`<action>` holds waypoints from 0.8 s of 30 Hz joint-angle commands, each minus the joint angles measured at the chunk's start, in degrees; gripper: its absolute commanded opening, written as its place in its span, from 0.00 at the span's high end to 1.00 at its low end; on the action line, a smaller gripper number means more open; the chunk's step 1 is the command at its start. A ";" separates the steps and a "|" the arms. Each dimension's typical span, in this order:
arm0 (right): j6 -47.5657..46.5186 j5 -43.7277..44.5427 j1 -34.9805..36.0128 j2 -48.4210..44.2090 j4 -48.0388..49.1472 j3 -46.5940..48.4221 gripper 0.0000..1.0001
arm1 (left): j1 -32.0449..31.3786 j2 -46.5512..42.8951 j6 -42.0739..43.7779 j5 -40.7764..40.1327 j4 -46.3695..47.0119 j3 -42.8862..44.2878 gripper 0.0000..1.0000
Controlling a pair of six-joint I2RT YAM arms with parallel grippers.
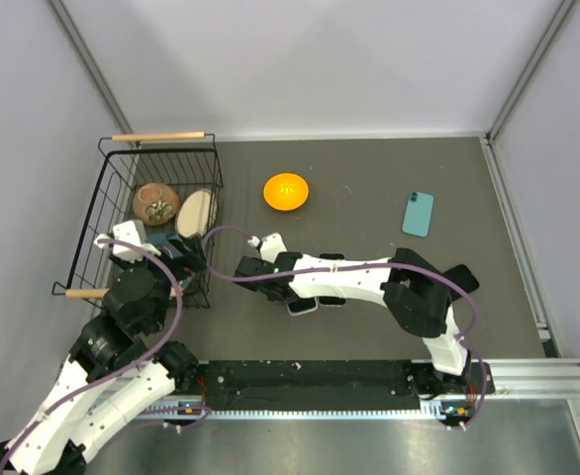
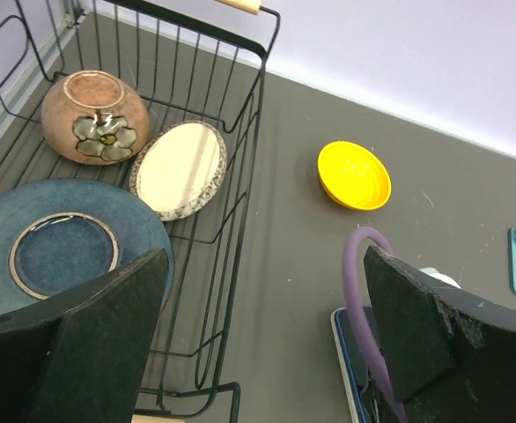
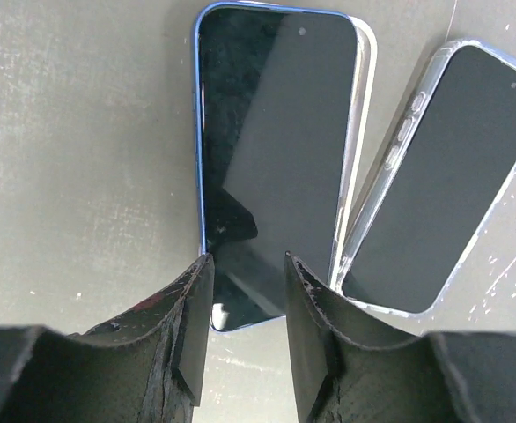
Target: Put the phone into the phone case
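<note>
1. My right gripper (image 3: 249, 264) is released: its 2 fingers stand slightly apart with nothing clamped between them, over the near end of the phone (image 3: 276, 150)
2. The phone lies screen up on the grey tabletop (image 1: 369, 178), somewhat left of the middle and closer to the near edge than the far one; in the top view my right arm hides most of it
3. The phone case (image 3: 367, 106) shows only as a pale clear rim along 1 long side of the phone, touching it; I cannot tell whether the phone is seated in it or merely lies on it
4. A white-rimmed phone (image 3: 452, 176) lies just beside them, tilted
5. My left gripper (image 2: 262, 291) is spread wide and empty, at the wire basket (image 2: 251, 132) by the left edge; the basket holds a brown flowered pot (image 2: 95, 117), a speckled oval dish (image 2: 180, 167) and a blue plate (image 2: 64, 247)
6. A yellow bowl (image 1: 286, 191) sits toward the far edge, and a teal phone (image 1: 418, 214) lies toward the right edge, well apart from the others
</note>
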 commanded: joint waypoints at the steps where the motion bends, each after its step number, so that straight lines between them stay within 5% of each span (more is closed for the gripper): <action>1: 0.18 -0.01 0.12 -1.78 2.84 -2.31 0.62 | -0.02 3.31 2.09 4.85 2.26 3.35 0.02; 7: -1.49 -2.39 0.12 -7.94 8.38 -7.94 0.59 | -0.02 11.38 2.18 15.39 -1.34 9.67 0.06; 14: -1.40 -3.44 -5.15 -20.31 13.73 -19.98 0.67 | -0.02 27.63 5.16 26.98 -8.11 18.38 0.24; 21: -3.24 -12.47 -11.65 -29.46 25.76 -32.62 0.86 | 0.06 38.28 4.99 30.18 -6.89 18.38 0.93; 24: -4.47 -19.15 -15.17 -31.40 33.32 -36.67 0.91 | -0.02 43.38 4.64 29.90 -5.92 17.94 1.00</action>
